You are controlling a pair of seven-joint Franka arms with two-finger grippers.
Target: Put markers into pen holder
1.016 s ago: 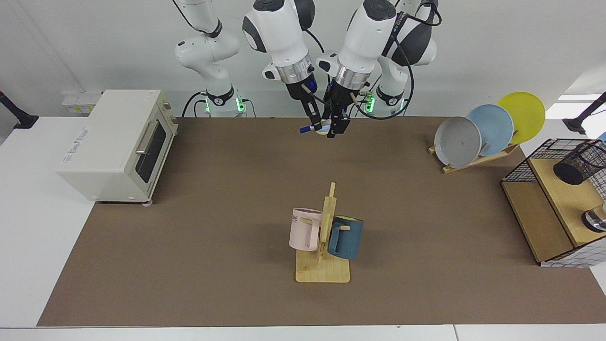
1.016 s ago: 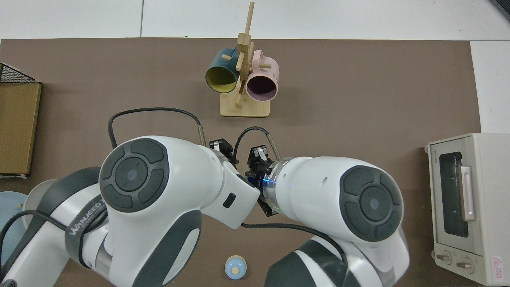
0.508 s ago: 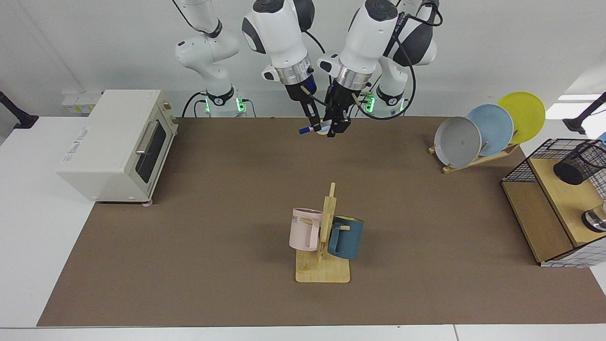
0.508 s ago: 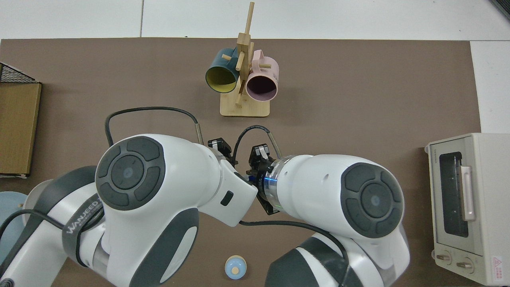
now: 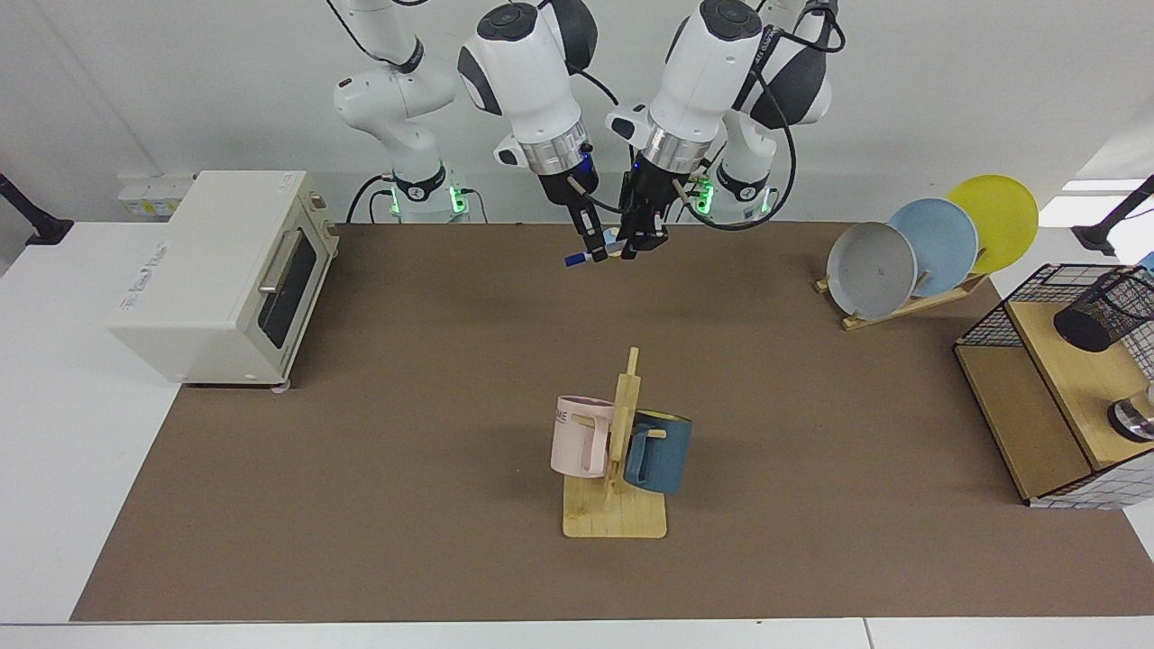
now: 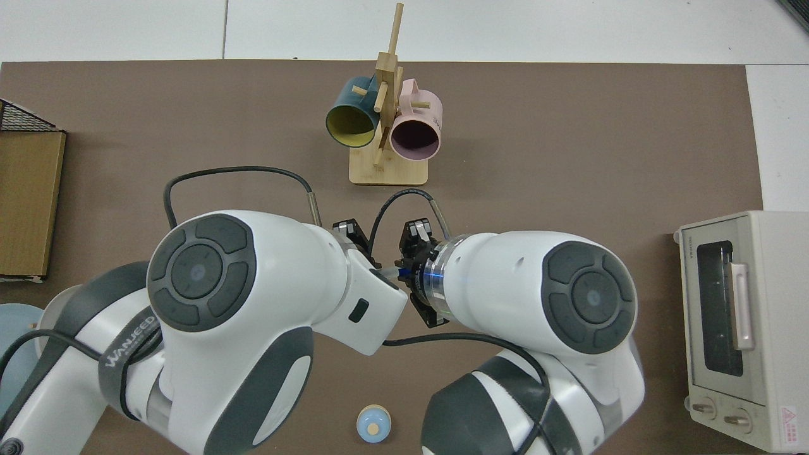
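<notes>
Currently both arms lean in over the far middle of the brown mat, wrists angled toward each other, grippers nearly meeting above the table; the right gripper (image 5: pixel 588 245) is clenched on the marker (image 5: pixel 586 254), which hangs roughly level and a bit tilted, blue cap end poking out toward the toaster oven (image 5: pixel 221 275) side; the left gripper (image 5: pixel 642 236) sits just beside the marker's other end, its fingers too hidden to tell if they're closed; in the top view both big white arm housings cover the grippers, only a blue glint shows between them; pen holder (image 5: pixel 1102 311) stands upright on the wooden shelf (image 5: pixel 1068 379) at the table edge, well apart from the marker; versus a second ago both grippers have drifted a little toward the toaster oven side, marker still gripped, mug rack (image 5: pixel 618 455) unchanged
</notes>
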